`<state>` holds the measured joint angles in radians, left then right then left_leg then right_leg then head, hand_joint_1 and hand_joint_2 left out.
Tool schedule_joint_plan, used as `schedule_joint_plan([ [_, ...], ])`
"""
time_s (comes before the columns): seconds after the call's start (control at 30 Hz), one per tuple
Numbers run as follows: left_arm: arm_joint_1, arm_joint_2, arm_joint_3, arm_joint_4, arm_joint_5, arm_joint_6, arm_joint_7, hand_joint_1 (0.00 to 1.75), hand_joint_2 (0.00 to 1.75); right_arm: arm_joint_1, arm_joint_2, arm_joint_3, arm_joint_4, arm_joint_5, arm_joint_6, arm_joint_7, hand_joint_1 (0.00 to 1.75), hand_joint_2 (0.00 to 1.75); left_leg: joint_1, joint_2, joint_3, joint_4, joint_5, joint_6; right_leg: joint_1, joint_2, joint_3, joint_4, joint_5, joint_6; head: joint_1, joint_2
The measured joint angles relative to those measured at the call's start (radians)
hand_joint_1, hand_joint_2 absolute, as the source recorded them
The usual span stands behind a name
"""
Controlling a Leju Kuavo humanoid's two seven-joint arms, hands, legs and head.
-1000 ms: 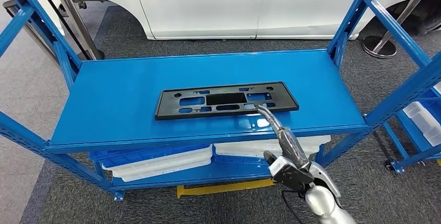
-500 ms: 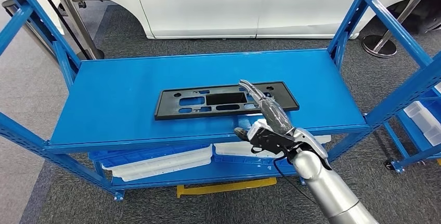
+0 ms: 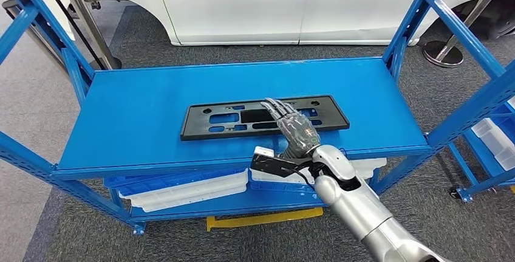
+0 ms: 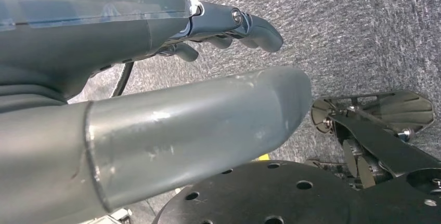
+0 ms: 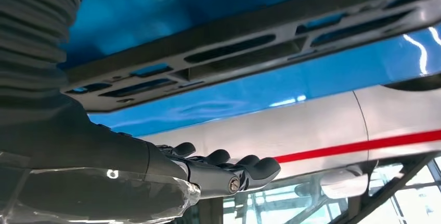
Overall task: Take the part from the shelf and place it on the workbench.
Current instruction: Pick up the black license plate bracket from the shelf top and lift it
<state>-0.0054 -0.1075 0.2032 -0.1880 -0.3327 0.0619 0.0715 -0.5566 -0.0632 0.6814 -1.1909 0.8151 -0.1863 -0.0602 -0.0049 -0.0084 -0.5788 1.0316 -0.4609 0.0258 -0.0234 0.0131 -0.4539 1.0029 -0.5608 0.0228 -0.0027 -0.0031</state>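
While the black part point(image 3: 264, 117) lies flat on the blue shelf point(image 3: 139, 110), the head view shows the right robot hand point(image 3: 290, 129) has swung over it, fingers extended, holding nothing. Its wrist view shows fingers point(image 5: 229, 168) above the part point(image 5: 249, 47): grasp pending. The left robot hand point(image 4: 156, 78) hangs over the floor, fingers loosely curled, empty.

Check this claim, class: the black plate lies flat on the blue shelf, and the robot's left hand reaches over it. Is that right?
One slip: the right hand reaches over the black plate, as the head view shows. The plate does lie flat on the blue shelf.
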Motion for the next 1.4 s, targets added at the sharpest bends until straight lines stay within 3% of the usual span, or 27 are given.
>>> schedule_joint_plan([
  [0.4, -0.001, 0.002, -0.003, 0.0, -0.026, -0.007, 0.002, 0.0, 0.0, -0.041, 0.073, 0.025, 0.22, 0.14, -0.146, 0.011, 0.0, 1.75, 0.0, 0.0, 0.0, 0.0, 0.0, 0.0, 0.0, 0.0, -0.001, 0.0, 0.0, 0.0, 0.0, 0.0],
  [0.7, -0.002, 0.002, -0.003, 0.0, -0.054, -0.011, 0.006, 0.0, 0.0, -0.076, 0.101, 0.021, 0.353, 0.285, -0.324, 0.039, 0.0, 1.75, 0.0, 0.0, 0.0, 0.0, 0.0, 0.0, 0.0, 0.0, -0.001, 0.0, 0.0, 0.0, 0.0, 0.0],
  [1.23, -0.004, 0.004, -0.003, 0.0, -0.086, -0.023, 0.01, 0.0, 0.0, -0.142, 0.106, -0.049, 0.553, 0.432, -0.41, 0.145, 0.0, 1.75, 0.0, 0.0, 0.001, 0.0, 0.0, 0.0, 0.0, 0.0, -0.001, 0.0, 0.0, 0.0, 0.0, 0.0],
  [1.27, -0.004, 0.004, -0.003, 0.0, -0.086, -0.023, 0.01, 0.0, 0.0, -0.146, 0.105, -0.055, 0.565, 0.437, -0.412, 0.151, 0.34, 1.75, 0.0, 0.0, 0.001, 0.0, 0.0, 0.0, 0.0, 0.0, -0.001, 0.0, 0.0, 0.0, 0.0, 0.0],
  [1.37, -0.005, 0.004, -0.003, 0.0, -0.087, -0.023, 0.01, 0.0, 0.0, -0.157, 0.105, -0.071, 0.597, 0.443, -0.414, 0.161, 1.65, 1.75, 0.0, 0.0, 0.001, 0.0, 0.0, 0.0, 0.0, 0.0, 0.0, 0.0, 0.0, 0.0, 0.0, 0.0],
  [1.4, -0.005, 0.004, -0.003, 0.0, -0.087, -0.023, 0.01, 0.0, 0.0, -0.159, 0.105, -0.076, 0.606, 0.443, -0.413, 0.162, 1.75, 1.75, 0.0, 0.0, 0.001, 0.0, 0.0, 0.0, 0.0, 0.0, 0.0, 0.0, 0.0, 0.0, 0.0, 0.0],
])
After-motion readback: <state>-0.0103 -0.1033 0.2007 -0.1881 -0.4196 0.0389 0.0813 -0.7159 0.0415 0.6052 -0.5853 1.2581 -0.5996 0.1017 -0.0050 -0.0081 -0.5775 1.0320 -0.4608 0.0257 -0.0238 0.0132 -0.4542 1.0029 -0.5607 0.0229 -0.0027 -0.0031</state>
